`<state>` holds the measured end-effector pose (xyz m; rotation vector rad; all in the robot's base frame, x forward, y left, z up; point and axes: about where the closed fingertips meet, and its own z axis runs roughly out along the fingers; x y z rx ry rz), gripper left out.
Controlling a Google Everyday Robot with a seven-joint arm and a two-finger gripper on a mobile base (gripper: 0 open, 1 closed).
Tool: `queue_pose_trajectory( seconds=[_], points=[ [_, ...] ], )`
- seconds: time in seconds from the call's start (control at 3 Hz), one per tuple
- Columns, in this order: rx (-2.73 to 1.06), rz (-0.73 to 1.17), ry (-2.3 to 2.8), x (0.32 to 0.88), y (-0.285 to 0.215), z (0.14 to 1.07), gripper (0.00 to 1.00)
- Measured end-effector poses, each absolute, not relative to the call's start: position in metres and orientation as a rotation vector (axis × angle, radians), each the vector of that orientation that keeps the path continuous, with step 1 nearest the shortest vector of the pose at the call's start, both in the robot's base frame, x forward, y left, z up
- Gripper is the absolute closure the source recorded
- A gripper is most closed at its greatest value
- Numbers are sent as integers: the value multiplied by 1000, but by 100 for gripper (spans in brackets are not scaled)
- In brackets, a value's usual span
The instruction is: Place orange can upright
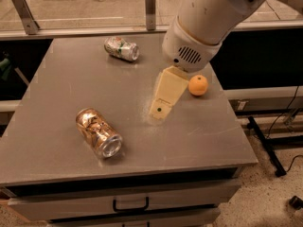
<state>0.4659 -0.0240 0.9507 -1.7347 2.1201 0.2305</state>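
Gripper (160, 110) hangs low over table (57, 93), open-or-closed state not discernible, with orange can (98, 132), shiny copper-toned and silver-ended, lying on its side well to its left, nearer the camera.

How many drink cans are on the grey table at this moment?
2. The orange can lies on its side at the front left; the silver-and-green can lies near the far edge. The gripper hangs over the table, left of the orange fruit. The arm hides no other.
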Motion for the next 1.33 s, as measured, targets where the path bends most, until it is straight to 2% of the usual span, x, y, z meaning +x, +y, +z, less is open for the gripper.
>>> queue_pose_trajectory(
  seconds=[0.33, 1.33],
  points=[
    [-1725, 233, 2123, 467, -19, 951, 0],
    [-1382, 376, 2316, 495, 84, 926, 0]
  ],
)
